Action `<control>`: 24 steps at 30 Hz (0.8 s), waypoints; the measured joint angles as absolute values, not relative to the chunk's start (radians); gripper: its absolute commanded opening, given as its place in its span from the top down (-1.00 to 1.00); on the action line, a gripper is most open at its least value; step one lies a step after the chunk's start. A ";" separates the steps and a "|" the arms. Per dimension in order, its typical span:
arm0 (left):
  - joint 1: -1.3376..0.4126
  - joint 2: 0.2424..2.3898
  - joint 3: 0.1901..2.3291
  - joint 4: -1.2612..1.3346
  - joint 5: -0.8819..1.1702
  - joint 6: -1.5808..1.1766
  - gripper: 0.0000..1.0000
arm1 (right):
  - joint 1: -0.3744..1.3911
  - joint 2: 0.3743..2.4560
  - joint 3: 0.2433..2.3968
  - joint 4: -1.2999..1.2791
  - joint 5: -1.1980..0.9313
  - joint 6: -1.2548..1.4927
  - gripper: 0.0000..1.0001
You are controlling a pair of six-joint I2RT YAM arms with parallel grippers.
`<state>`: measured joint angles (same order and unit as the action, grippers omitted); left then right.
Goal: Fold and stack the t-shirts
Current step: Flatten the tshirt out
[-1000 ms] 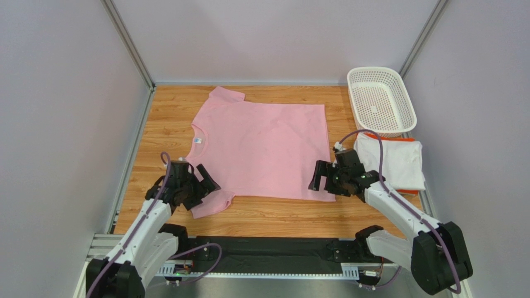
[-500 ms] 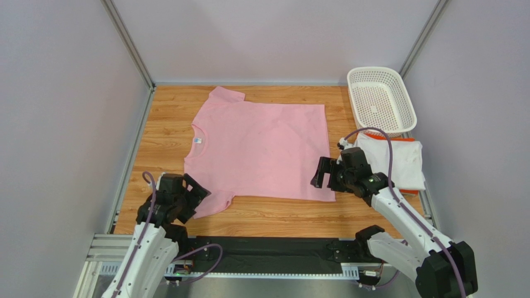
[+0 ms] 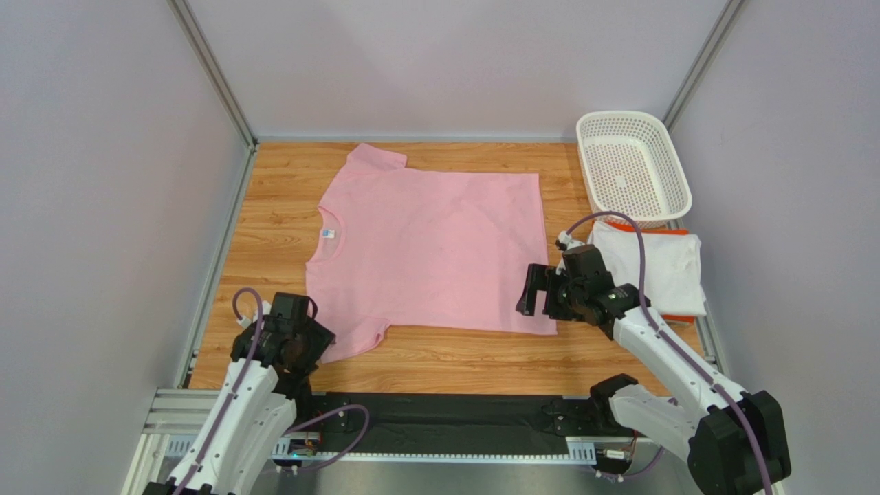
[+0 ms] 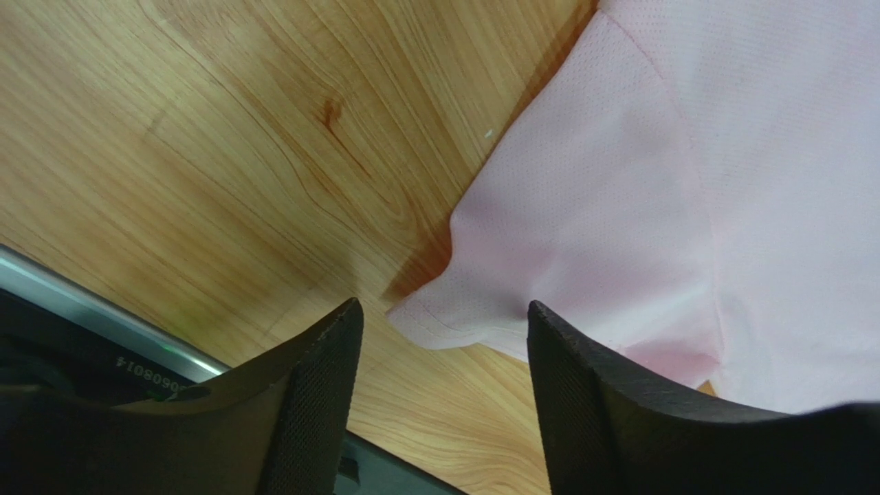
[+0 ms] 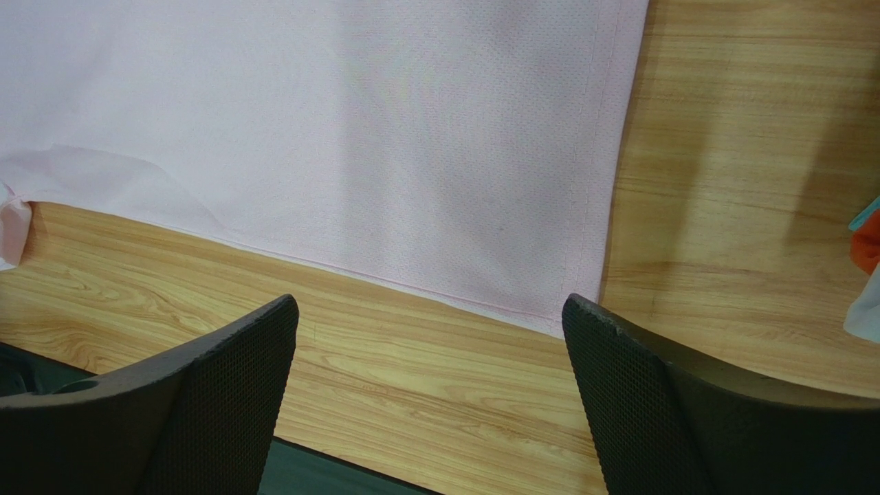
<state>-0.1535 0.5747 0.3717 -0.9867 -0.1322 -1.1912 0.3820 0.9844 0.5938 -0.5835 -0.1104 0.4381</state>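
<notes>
Pink t-shirt (image 3: 434,248) lies spread flat on the wooden counter (image 3: 269,206), its near edge flanked by left fingers (image 4: 315,402) apart above the near sleeve (image 4: 578,258) and right fingers (image 5: 227,382) wide apart above the hem corner (image 5: 578,299), seemingly poised to grip both ends for folding.

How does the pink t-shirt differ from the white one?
The plain pink cloth t-shirt lies spread flat, sleeves out; the white t-shirt on top of an orange one is folded into a compact rectangle. The pink one covers the middle of the wooden table; the white one sits at its right edge, near the white perforated basket. Only the pink one rests directly on the table.
</notes>
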 measured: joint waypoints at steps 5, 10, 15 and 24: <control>-0.154 0.608 0.372 -0.985 -0.142 -1.183 -0.19 | 0.382 0.995 0.594 -0.584 -0.110 0.435 -1.00; -0.154 0.629 0.372 -0.983 -0.142 -1.175 -0.15 | 0.382 0.995 0.594 -0.585 -0.106 0.436 -1.00; -0.153 0.676 0.375 -0.976 -0.142 -1.153 -0.04 | 0.374 0.996 0.594 -0.587 -0.105 0.436 -1.00; -0.154 0.830 0.417 -0.935 -0.110 -1.066 -0.01 | 0.356 1.000 0.594 -0.587 -0.104 0.436 -1.00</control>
<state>-0.1535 0.8303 0.4168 -0.9348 -0.1104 -1.0660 0.3557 1.0004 0.5938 -0.5869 -0.1040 0.4358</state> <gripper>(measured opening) 0.523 0.998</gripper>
